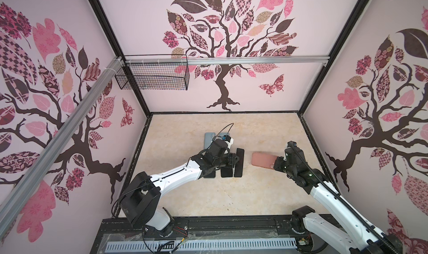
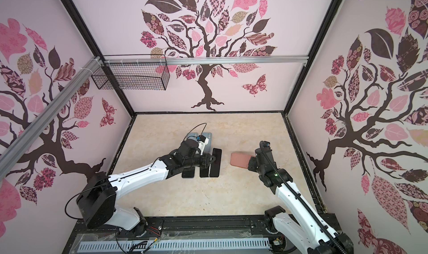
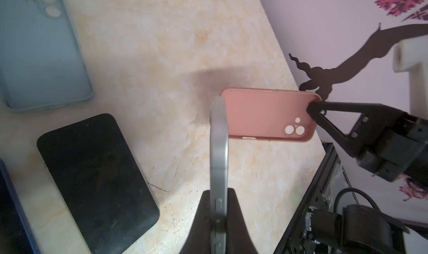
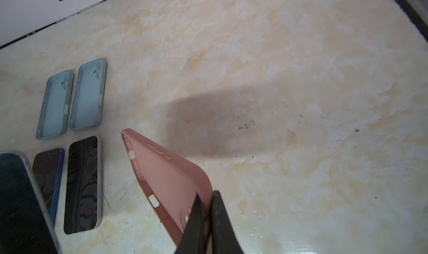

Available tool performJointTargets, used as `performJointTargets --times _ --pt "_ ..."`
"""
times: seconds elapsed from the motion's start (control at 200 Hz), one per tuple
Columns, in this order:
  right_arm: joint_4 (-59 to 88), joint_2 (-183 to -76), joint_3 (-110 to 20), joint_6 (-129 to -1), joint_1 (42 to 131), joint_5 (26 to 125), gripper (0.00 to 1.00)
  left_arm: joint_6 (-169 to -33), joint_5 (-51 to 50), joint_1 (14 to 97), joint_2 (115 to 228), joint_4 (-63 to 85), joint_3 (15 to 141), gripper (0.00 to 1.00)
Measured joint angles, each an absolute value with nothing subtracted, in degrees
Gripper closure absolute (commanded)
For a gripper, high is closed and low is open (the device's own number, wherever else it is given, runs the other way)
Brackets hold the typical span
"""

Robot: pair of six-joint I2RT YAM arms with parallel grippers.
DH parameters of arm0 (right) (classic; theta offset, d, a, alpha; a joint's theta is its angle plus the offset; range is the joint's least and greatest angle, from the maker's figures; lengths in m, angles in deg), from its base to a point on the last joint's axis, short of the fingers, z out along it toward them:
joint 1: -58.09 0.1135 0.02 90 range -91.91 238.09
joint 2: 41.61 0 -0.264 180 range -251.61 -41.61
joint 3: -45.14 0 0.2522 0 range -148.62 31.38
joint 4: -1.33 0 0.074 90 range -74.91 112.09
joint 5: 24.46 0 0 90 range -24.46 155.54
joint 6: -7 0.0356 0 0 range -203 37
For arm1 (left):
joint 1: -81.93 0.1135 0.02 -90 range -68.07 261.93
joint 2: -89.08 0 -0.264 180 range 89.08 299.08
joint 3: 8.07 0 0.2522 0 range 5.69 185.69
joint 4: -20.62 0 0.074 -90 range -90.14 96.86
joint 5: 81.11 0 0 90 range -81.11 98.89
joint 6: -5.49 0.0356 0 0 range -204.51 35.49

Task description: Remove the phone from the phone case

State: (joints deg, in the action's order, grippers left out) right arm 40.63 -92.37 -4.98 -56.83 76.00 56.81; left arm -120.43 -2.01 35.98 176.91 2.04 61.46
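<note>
The phone [image 3: 218,148] is sitting out of its case, gripped across its flat faces by the left pincer [image 3: 218,196], whose jaws are clamping tight on its left long side. From the left wrist view I'm seeing only its silver edge. In both top views its dark screen is facing up near the middle of the counter [image 1: 208,199].

The pink case [image 1: 262,161] is hanging at the phone's 3 o'clock, apart from it. The right pincer [image 4: 206,195] is nipping its corner by the camera cut-out, jaws all but shut on the thin wall. The case is tilting and throwing a shadow on the counter; whether its far end is touching down I can't tell.

At the phone's 9 o'clock a silver-edged phone [image 4: 83,185] and a blue-edged phone [image 4: 49,171] are lying face up. At 11 o'clock two blue-grey cases [image 4: 89,94] are lying side by side. The left arm [image 1: 180,171] is covering part of all four in both top views.

Bare counter is lying open toward 6 and 12 o'clock.
</note>
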Motion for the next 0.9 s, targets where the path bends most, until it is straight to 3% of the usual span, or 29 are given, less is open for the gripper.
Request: performJointTargets --times 0.42,0.9 --pt "37.2 -87.8 -3.0 -55.5 76.0 57.2 1.0 -126.0 1.6 36.0 188.7 4.3 67.7 1.0" --pt "36.3 -92.4 -0.7 -48.6 76.0 54.2 1.0 -130.6 -0.3 38.3 196.5 4.5 72.0 1.0"
